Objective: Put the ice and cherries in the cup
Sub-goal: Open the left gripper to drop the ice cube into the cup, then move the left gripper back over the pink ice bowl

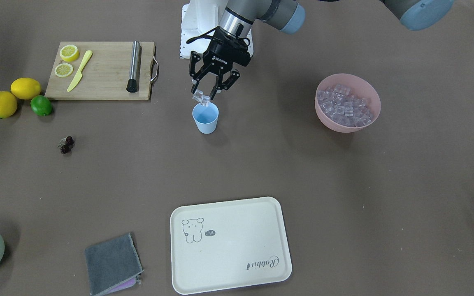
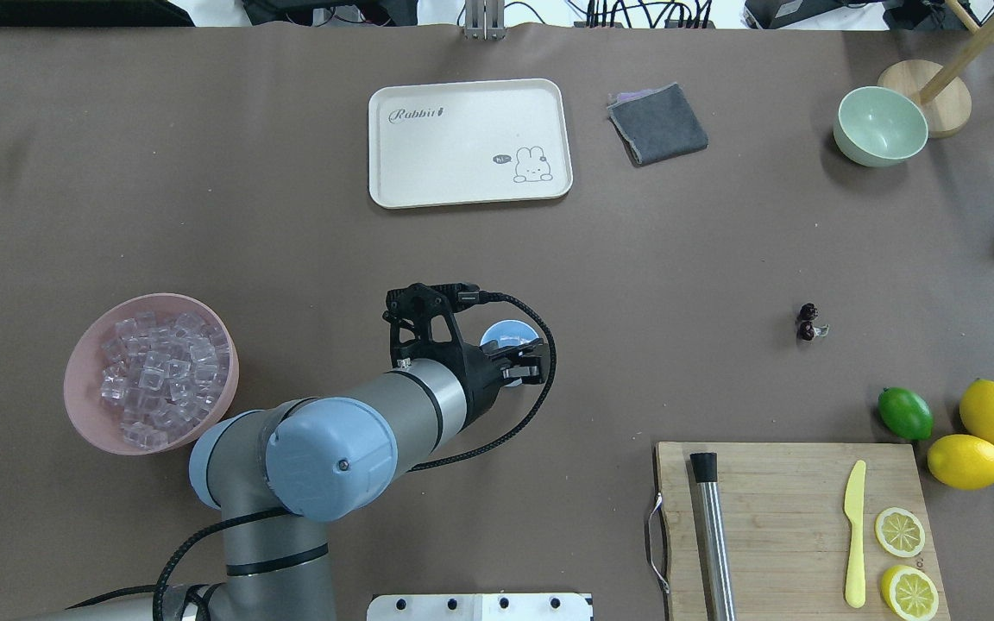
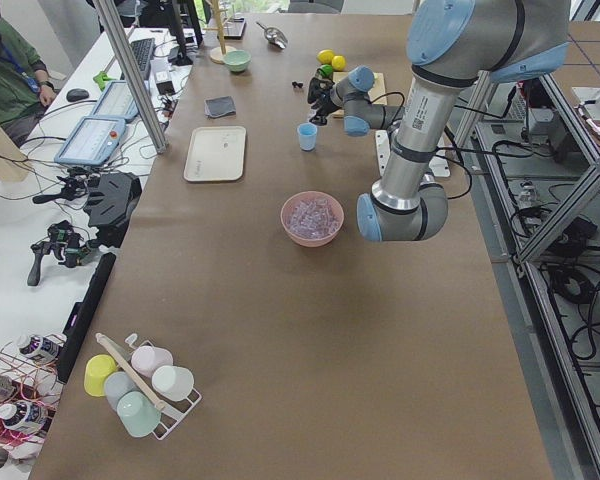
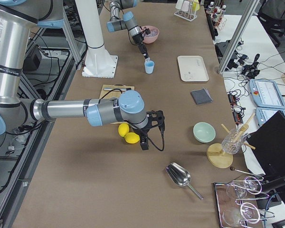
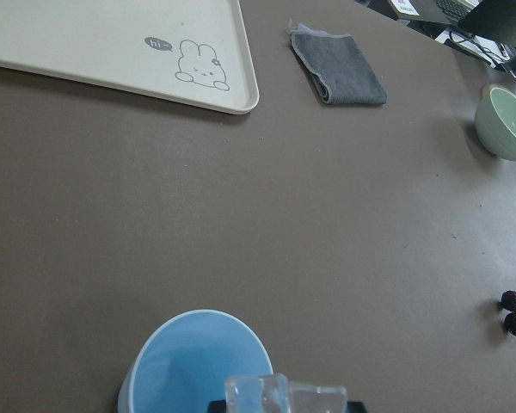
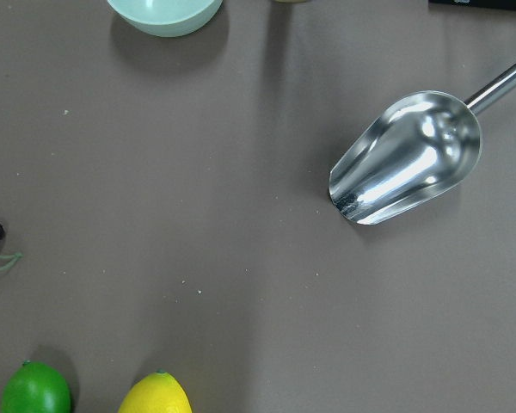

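- Nearest you in the front view lies the cream tray point(image 1: 237, 263), with a folded grey cloth point(image 1: 111, 263) just beside it.
- Your wooden cutting board point(image 1: 105, 82) sits on the robot's side of the table. It carries two lemon halves point(image 1: 69, 53), a yellow knife point(image 1: 79, 72) and a metal rod point(image 1: 134, 65).
- Your pink bowl point(image 1: 335, 123) stands well apart from the cup on the left arm's side, heaped with loose ice point(image 1: 344, 106).
- Your left gripper point(image 1: 206, 95) hangs just above the cup. Its fingers are letting go of two ice cubes point(image 1: 201, 98), side by side over the rim on the robot's side.
- Your right gripper point(image 4: 143, 142) hovers near the whole lemons point(image 4: 128, 135) towards the table's right end. You only see it from the side camera, and it is open.
- Your blue cup point(image 1: 205, 119) stands upright near the middle of the table, between the board and the pink bowl.
- Your cherries point(image 1: 67, 144) lie on the bare table, well apart from the cup and nearer the lime point(image 1: 41, 105).
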Robot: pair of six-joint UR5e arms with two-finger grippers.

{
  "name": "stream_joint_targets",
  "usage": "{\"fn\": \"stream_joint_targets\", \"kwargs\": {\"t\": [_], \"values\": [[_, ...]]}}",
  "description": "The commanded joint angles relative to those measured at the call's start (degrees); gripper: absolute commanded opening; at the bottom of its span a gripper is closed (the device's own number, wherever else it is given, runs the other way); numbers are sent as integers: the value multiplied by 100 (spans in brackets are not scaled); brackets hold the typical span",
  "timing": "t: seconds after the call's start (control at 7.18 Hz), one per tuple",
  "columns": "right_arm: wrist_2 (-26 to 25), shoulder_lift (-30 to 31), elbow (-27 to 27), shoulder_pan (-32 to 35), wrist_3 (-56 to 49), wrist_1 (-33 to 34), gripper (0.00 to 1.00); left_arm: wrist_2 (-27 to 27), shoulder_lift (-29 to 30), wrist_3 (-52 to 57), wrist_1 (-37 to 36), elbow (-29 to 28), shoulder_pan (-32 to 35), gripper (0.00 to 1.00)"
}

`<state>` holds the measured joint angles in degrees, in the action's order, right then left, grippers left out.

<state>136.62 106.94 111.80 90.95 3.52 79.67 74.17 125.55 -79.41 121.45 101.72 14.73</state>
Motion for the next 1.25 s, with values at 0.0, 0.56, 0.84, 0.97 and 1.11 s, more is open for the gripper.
{"fn": "stream_joint_targets", "kwargs": {"t": [0.0, 0.56, 0.84, 0.97, 1.11], "values": [[5, 2, -1, -7, 0, 4, 100, -8, -21, 4, 1, 14, 13, 97], [49, 2, -1, -7, 0, -4, 100, 45, -344, 318, -138, 521, 109, 97], [49, 2, -1, 1, 0, -4, 100, 829, -767, 716, -1616, 1565, 467, 98], [49, 19, -1, 1, -9, -13, 100, 1619, -960, 977, -2199, 1839, 983, 99], [49, 63, -1, 2, -26, -48, 100, 2097, -1345, 1737, -2275, 2103, 1267, 100]]}}
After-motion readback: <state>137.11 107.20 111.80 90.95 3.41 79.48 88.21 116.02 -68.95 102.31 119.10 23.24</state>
